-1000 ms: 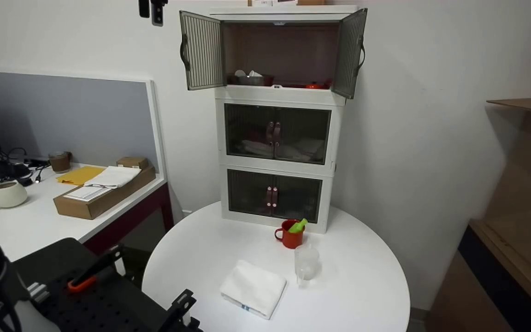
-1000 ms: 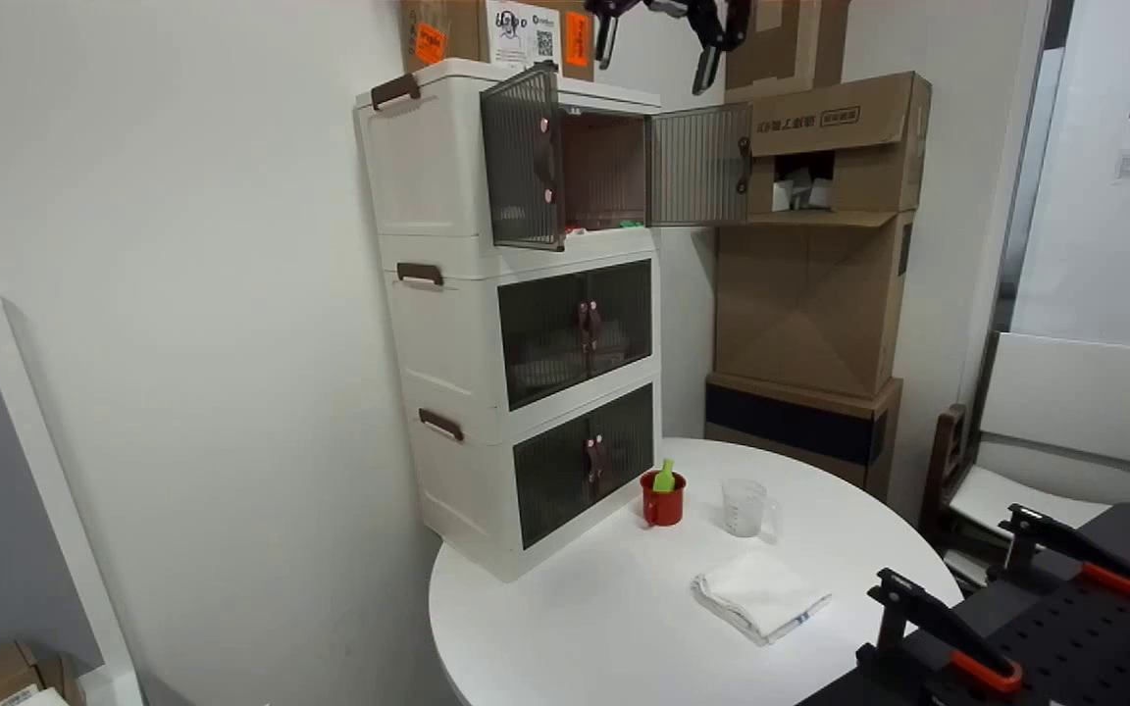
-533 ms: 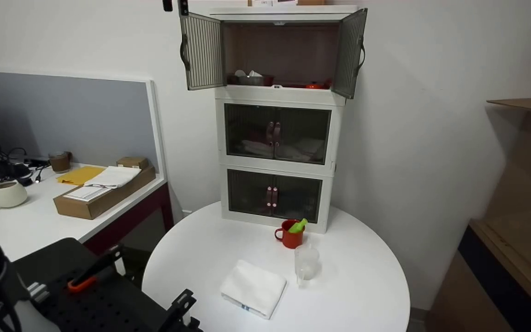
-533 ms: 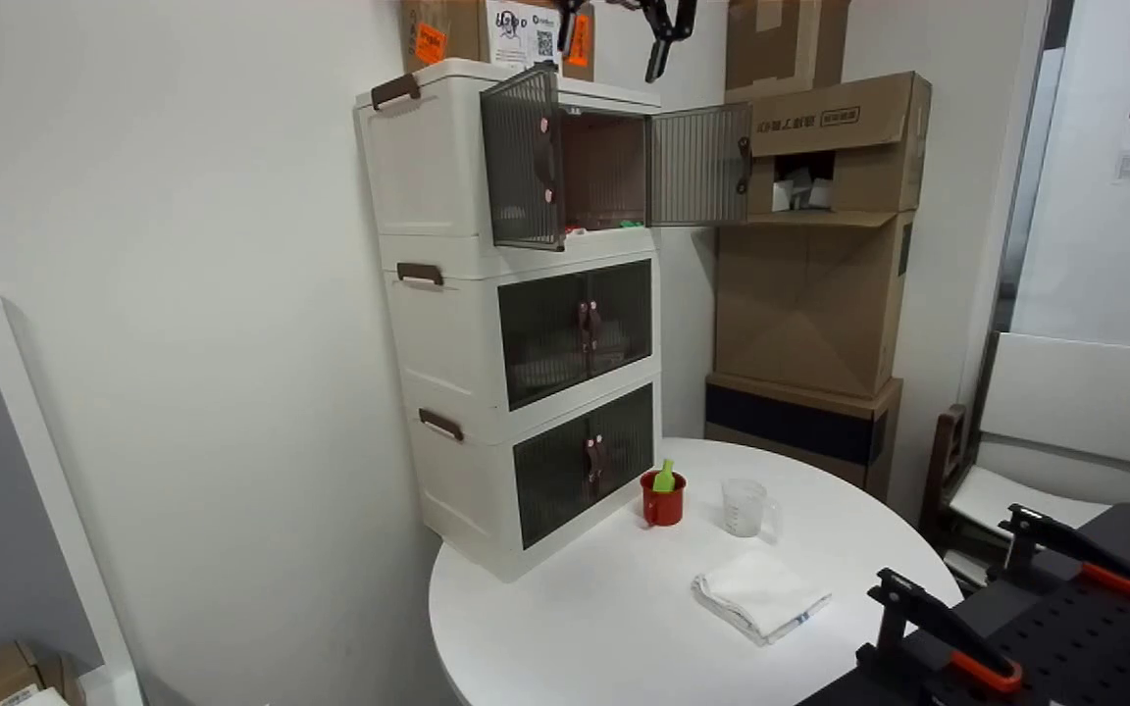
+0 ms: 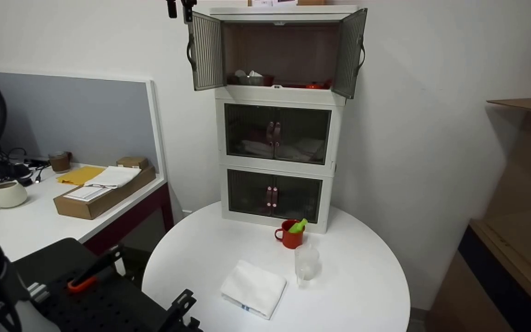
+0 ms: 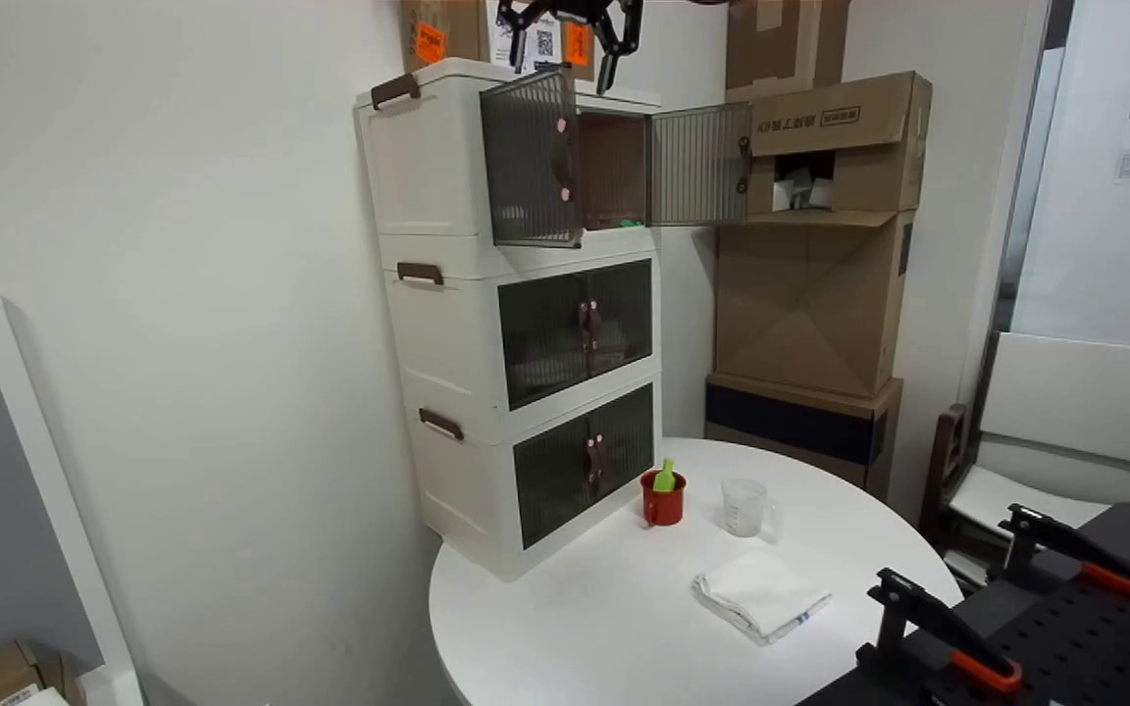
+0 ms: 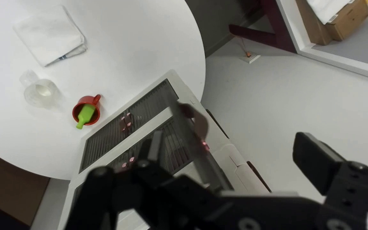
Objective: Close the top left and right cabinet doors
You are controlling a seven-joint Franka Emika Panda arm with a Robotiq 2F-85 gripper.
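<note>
The white three-tier cabinet's top compartment is open. The top left door [image 5: 209, 53] stands swung outward; it also shows in an exterior view [image 6: 531, 162] and nearly edge-on in the wrist view [image 7: 192, 137]. The top right door [image 5: 351, 53] also stands swung outward and shows in an exterior view [image 6: 698, 167]; I cannot make it out in the wrist view. My gripper [image 5: 180, 13] is at the left door's upper outer corner. Its fingers [image 6: 562, 74] are wide apart with nothing gripped. In the wrist view [image 7: 228, 143] the left door's edge lies between them. One finger appears to touch the door.
The round white table [image 5: 339, 295] holds a red mug [image 5: 292, 237] with a green utensil, a clear measuring cup [image 5: 307, 263] and a folded white cloth [image 5: 254, 288]. Boxes [image 6: 496, 39] sit atop the cabinet. A cardboard stack [image 6: 800, 294] stands beside it.
My gripper has moved towards the cabinet and over to the left door. The left door has swung slightly inward. The right door has not moved.
</note>
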